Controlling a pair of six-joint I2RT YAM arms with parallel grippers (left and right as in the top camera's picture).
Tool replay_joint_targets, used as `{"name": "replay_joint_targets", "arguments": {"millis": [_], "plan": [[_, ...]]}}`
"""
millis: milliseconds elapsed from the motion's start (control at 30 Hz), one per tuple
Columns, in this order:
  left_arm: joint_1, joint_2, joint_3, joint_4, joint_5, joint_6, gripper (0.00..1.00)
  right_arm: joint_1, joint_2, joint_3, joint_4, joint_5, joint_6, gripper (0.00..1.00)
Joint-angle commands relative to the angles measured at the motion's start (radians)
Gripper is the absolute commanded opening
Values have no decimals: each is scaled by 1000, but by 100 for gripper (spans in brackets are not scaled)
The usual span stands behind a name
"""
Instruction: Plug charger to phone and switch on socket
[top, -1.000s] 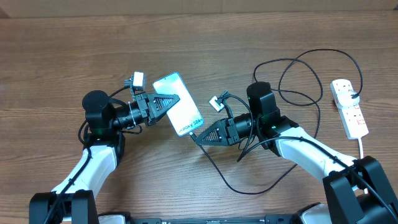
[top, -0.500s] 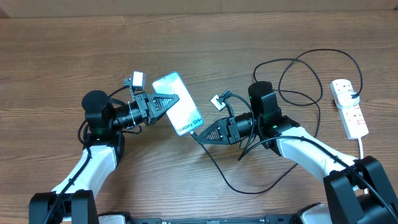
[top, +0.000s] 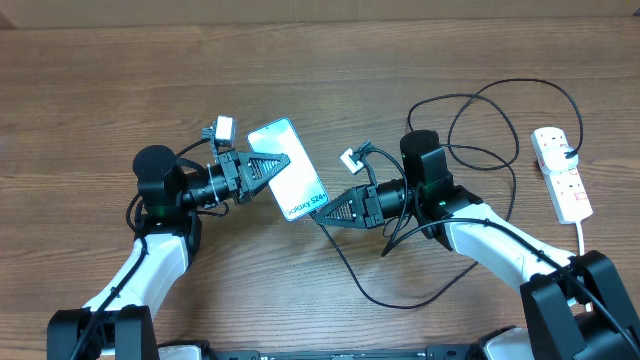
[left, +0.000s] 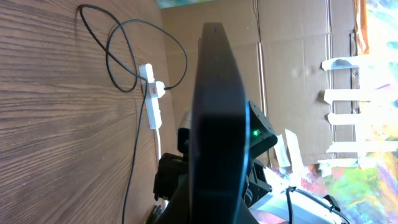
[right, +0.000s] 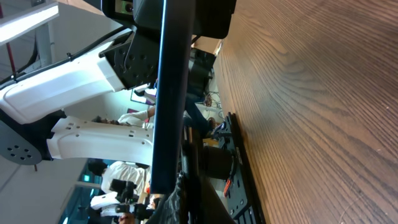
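The left hand (top: 272, 165) is clenched on the slim black-edged phone (top: 297, 178) with a light-blue screen. The phone's long axis runs diagonally, and its "Galaxy" end points at the right hand (top: 322, 214). That hand grasps the thin black charger cable (top: 400, 309). The white power strip (top: 562, 175) lies far right on the brown wooden tabletop (top: 90, 80).

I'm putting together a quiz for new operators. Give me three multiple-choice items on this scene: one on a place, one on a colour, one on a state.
1. Where does the socket lie in the overhead view?
A) far right
B) far left
C) centre

2. What colour is the phone screen?
A) red
B) light blue
C) green

3. What is the left gripper doing?
A) open and empty
B) shut on the phone
C) resting on the socket

Answers:
1 A, it lies near the overhead view's right edge.
2 B, the screen is lit pale blue.
3 B, its fingers clamp the phone's edge.
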Motion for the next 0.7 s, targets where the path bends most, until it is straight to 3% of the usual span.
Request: {"name": "replay_joint_targets", "arguments": {"millis": [0, 233, 667], "plan": [[19, -10, 14, 7, -11, 16, 4, -6, -18, 3, -19, 7, 4, 4], [86, -11, 14, 7, 19, 16, 4, -6, -18, 3, -25, 1, 3, 4], [90, -10, 14, -68, 21, 46, 4, 1, -18, 3, 25, 1, -8, 4]]}}
